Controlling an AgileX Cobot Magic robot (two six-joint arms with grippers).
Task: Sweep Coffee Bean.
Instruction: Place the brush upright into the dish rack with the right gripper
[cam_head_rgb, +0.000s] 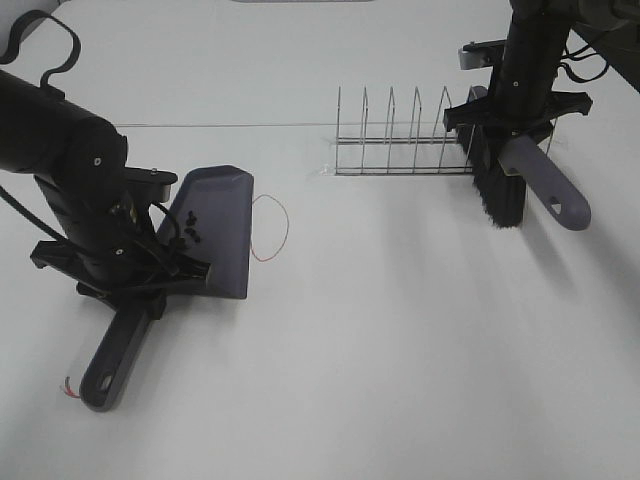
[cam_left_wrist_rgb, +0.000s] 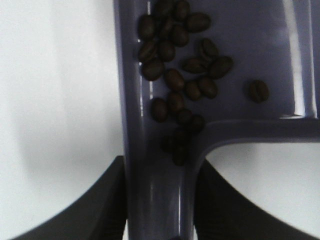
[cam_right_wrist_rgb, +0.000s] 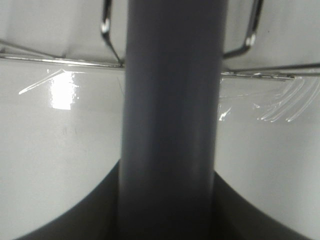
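The purple dustpan (cam_head_rgb: 215, 225) lies on the white table at the left, its handle pointing toward the near edge. My left gripper (cam_head_rgb: 130, 285) is shut on the dustpan's handle neck (cam_left_wrist_rgb: 159, 200). Many dark coffee beans (cam_left_wrist_rgb: 177, 65) lie piled in the pan near the handle; a few show in the high view (cam_head_rgb: 192, 228). My right gripper (cam_head_rgb: 508, 115) is shut on the grey handle (cam_right_wrist_rgb: 170, 125) of a black-bristled brush (cam_head_rgb: 500, 190), held at the right end of the wire rack.
A wire dish rack (cam_head_rgb: 405, 135) stands at the back middle of the table. A thin red string loop (cam_head_rgb: 272, 228) lies just right of the dustpan. A small red scrap (cam_head_rgb: 68, 388) lies by the handle's end.
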